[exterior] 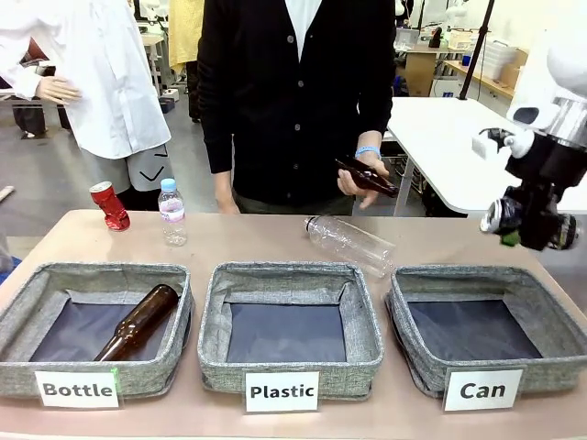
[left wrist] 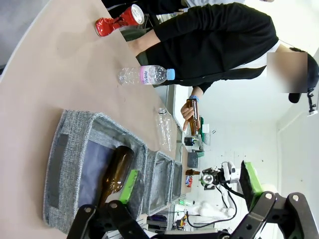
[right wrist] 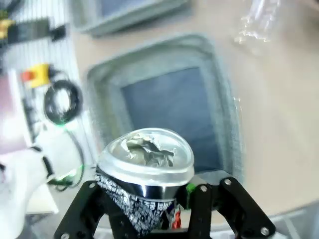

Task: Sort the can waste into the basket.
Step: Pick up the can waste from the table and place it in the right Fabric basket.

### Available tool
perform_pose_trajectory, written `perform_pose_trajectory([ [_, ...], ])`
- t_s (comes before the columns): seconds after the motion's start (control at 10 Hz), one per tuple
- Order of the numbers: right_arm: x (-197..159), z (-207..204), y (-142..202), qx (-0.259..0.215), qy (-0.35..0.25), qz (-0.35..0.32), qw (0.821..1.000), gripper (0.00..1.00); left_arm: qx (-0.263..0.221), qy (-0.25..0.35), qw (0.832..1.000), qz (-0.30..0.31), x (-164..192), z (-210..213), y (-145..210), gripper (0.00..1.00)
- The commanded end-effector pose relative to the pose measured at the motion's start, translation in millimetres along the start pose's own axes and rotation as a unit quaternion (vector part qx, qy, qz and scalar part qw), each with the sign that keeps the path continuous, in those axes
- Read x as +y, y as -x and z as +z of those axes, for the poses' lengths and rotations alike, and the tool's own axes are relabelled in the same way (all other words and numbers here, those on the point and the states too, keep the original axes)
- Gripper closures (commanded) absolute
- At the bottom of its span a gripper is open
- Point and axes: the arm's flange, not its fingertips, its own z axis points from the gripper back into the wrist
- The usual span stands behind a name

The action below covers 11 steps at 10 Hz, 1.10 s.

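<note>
tan desk (exterior: 266, 240), wide, carrying everything below.

person in a black cardigan (exterior: 293, 92) stands at the far side. the person's hand (exterior: 359, 180) holds a brown glass bottle (exterior: 369, 175) tilted, above the desk.

three grey fabric rectangular baskets with dark lining in a row at the near edge, white labels in front: "bottle" basket (exterior: 101, 273) on the left, "plastic" basket (exterior: 284, 272) in the middle, "can" basket (exterior: 477, 281) on the right. can basket's lining is bare. plastic basket's lining is also bare.

right hand (exterior: 530, 227), black, hangs in the air near the far right corner of the can basket, clamped on a dark crushed metal can (exterior: 502, 215). the right wrist view shows that can (right wrist: 144, 164) held between the jaws, dented silver end up, with the can basket (right wrist: 219, 84) below and beyond it. can is not in the basket.

left hand (left wrist: 189, 181) spread wide, nothing between its green pads, above the bottle basket's end of the desk.

long clear plastic bottle (exterior: 348, 243) lies on its side on the desk, behind the gap between the plastic and can baskets.

second brown glass bottle (exterior: 139, 321) lies slanted inside the bottle basket.

small clear water bottle with blue cap (exterior: 171, 213) stands upright at far left.

red crushed metal can (exterior: 110, 204) sits on the desk just beside that water bottle, well apart from the can basket.
</note>
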Motion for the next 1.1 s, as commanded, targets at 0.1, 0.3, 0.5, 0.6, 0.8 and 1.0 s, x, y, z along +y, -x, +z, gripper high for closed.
perform_pose_trajectory([
  [0.1, 48, -17, 18, -0.015, -0.028, 0.095, 0.995, 1.0, 0.005, 0.004, 1.0, -0.007, 0, 2, 3, 0.0],
  [0.3, 55, -32, 28, -0.024, 0.014, 0.092, 0.995, 1.0, 0.005, 0.004, 1.0, -0.007, 0, 2, 3, 0.0],
  [0.5, 61, -37, 34, -0.032, 0.037, 0.095, 0.994, 1.0, 0.005, 0.004, 1.0, -0.007, 0, 2, 3, 0.0],
  [0.6, 61, -37, 34, -0.037, 0.04, 0.097, 0.994, 0.79, 0.005, 0.004, 1.0, -0.007, 0, 2, 3, 0.0],
  [0.8, 57, -39, 33, -0.039, 0.055, 0.094, 0.993, 0.24, 0.005, 0.004, 1.0, -0.007, 0, 2, 3, 0.0],
  [1.0, 56, -40, 36, -0.043, 0.057, 0.084, 0.994, 0.0, 0.005, 0.004, 1.0, -0.007, 0, 2, 3, 0.0],
])
